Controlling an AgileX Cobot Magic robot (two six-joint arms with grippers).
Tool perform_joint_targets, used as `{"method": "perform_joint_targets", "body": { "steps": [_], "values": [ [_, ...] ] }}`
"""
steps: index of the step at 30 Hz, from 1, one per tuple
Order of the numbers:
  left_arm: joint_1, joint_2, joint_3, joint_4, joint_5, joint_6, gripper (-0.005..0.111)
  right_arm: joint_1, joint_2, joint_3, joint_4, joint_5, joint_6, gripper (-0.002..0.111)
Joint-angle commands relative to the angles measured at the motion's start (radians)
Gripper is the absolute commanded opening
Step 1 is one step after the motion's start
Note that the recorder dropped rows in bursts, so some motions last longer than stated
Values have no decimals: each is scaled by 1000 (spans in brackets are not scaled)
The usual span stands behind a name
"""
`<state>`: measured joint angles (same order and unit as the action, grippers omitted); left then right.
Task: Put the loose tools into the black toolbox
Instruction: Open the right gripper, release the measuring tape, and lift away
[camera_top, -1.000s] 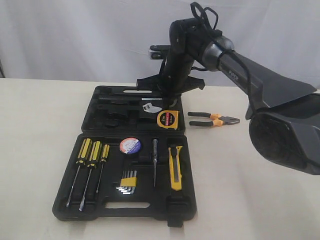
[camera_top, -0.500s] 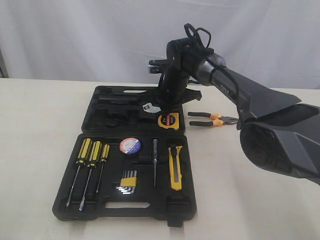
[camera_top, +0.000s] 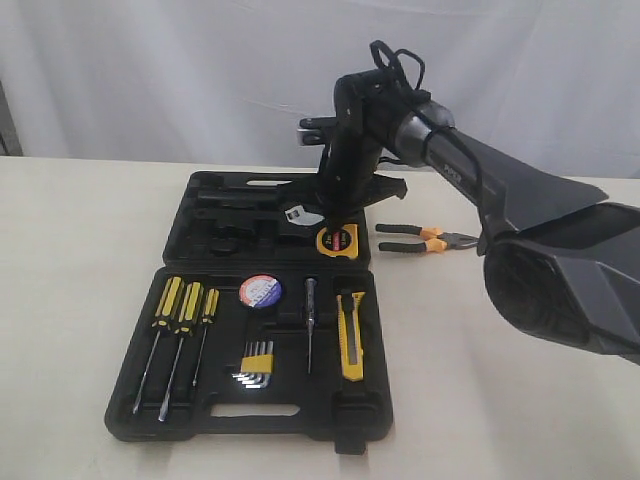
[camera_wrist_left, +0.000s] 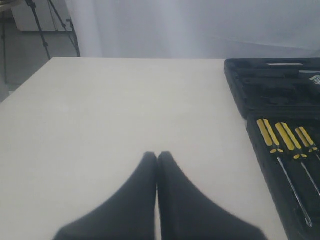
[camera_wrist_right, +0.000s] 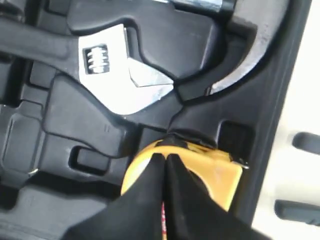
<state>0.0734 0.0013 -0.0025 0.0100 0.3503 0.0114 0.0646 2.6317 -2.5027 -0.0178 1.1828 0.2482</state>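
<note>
Beige table (camera_top: 80, 260): right gripper (camera_wrist_right: 164, 156), fingers closed on nothing, has dropped onto the tape measure (camera_top: 338, 240) in the far half of the toolbox (camera_top: 195, 235), probably seating it; pliers (camera_top: 430, 240) still outside, just right of it.

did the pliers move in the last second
No. The pliers lie on the table just right of the far half of the toolbox, handles toward its edge, with the same gap as a second ago.

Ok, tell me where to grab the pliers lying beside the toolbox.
Probably grip the pliers across the orange neck just behind the jaws, coming straight down from above. They lie flat on the table with the handles splayed toward the toolbox, and the neck is the narrowest part.
</note>
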Motion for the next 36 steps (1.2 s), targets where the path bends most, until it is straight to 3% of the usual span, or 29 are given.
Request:
{"method": "perform_joint_targets", "body": {
  "steps": [1, 15, 36],
  "values": [
    [-5, -1, 3, -10, -8, -4, 0, -15, -18, 3, -6, 10, -19, -1],
    [-5, -1, 3, -10, -8, -4, 0, -54, 40, 3, 94, 6, -88, -1],
    [-5, -1, 3, -10, -8, -4, 0, -51, 61, -9, 99, 14, -89, -1]
  ]
}}
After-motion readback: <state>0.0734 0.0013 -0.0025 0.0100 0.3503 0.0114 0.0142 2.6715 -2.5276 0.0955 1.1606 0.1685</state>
